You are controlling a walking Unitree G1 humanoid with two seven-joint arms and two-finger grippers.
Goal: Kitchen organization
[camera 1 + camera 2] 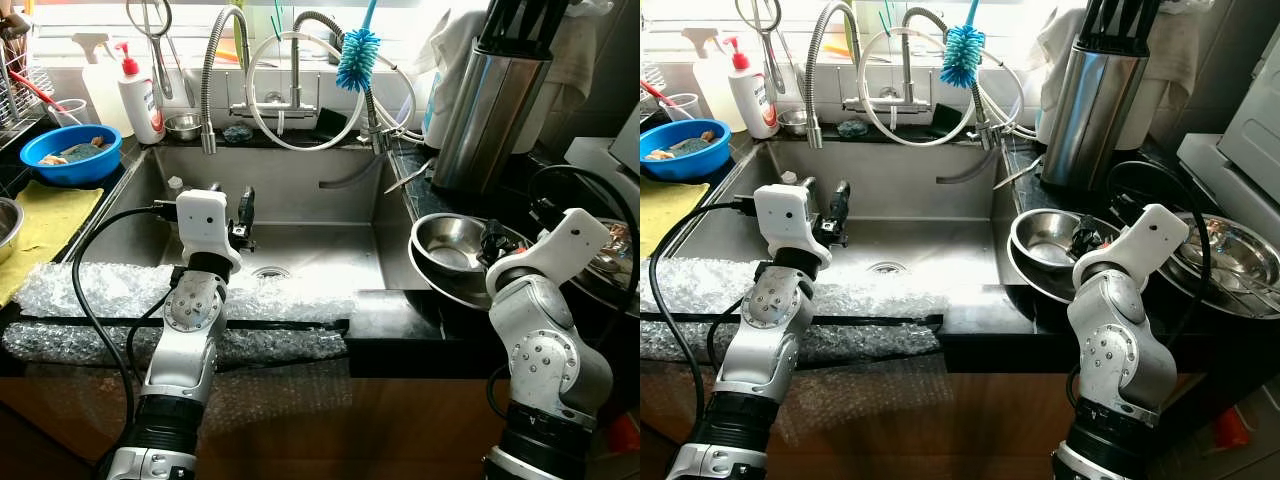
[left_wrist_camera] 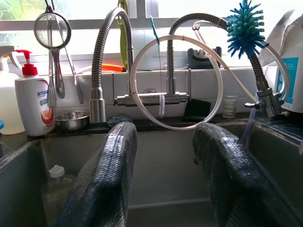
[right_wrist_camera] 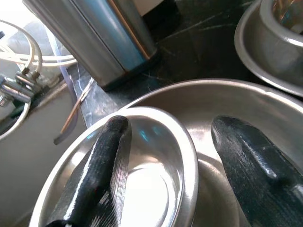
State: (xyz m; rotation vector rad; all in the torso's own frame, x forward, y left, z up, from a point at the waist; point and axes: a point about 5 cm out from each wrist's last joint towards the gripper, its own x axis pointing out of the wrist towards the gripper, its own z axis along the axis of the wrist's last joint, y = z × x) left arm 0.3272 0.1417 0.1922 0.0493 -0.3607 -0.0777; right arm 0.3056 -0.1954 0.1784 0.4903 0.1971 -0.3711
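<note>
Small steel bowl: we find the small shiny steel bowl [image 3: 142, 165] nested inside a wider shallow steel bowl [image 1: 440, 280] on the dark worktop [image 1: 390, 310], just right of the sink.
Right pincer: the right pincer [image 3: 165, 175] hangs directly over the nested pair, fingers spread wide, holding nothing; the small bowl's near rim lies between its two fingers.
Left pincer: the left pincer [image 2: 165, 175] is open and empty above the steel sink basin [image 1: 320, 240], pointing at the tap; we judge the right arm far nearer.
Axis: bowls are round, so no long axis; we judge a rim pinch from above fits.
Edges: tall steel canister [image 1: 490, 110] stands close behind; another steel dish [image 3: 279, 42] sits just beside.
Open room: sink basin to the left looks free.
</note>
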